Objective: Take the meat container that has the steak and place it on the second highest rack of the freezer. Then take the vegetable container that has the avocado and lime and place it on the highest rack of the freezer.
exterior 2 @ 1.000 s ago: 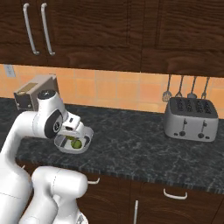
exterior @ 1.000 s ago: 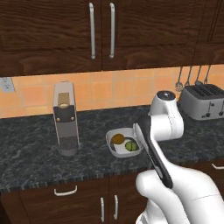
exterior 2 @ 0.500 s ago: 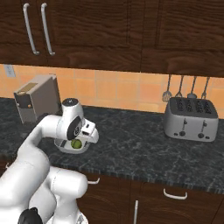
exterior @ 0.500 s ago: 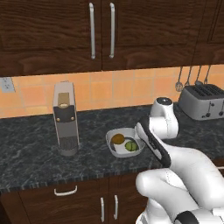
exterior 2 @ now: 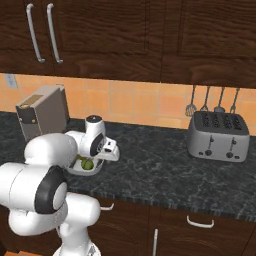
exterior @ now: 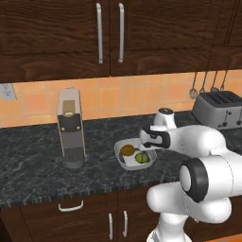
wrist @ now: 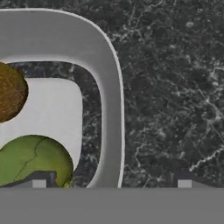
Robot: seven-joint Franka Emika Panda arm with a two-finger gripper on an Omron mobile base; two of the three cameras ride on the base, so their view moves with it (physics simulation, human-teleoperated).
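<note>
The vegetable container [exterior: 118, 153] is a white rounded bowl on the dark counter, holding the brownish avocado [exterior: 127, 150] and the green lime [exterior: 141, 158]. My gripper [exterior: 147, 143] hangs open just above the bowl's right rim, pointing down. In the hand view the rim [wrist: 109, 87] runs between my two fingertips, with the avocado [wrist: 8, 92] and the lime [wrist: 33, 159] on the left and bare counter on the right; my gripper [wrist: 111, 183] holds nothing. From the right base view the lime [exterior 2: 87, 163] peeks out under the hand [exterior 2: 109, 151]. The meat container, the steak and the freezer are out of view.
A coffee machine [exterior: 70, 127] stands left of the bowl. A grey toaster [exterior 2: 218, 135] sits at the right against the tiled wall, under hanging utensils [exterior 2: 205, 100]. Dark upper cabinets [exterior: 108, 33] overhang the counter, whose front edge [exterior: 71, 198] runs near the bowl.
The arm has folded forward and down, bringing the hand from slightly higher up to just over the bowl's right rim. The jaws stayed open and the bowl has not moved.
</note>
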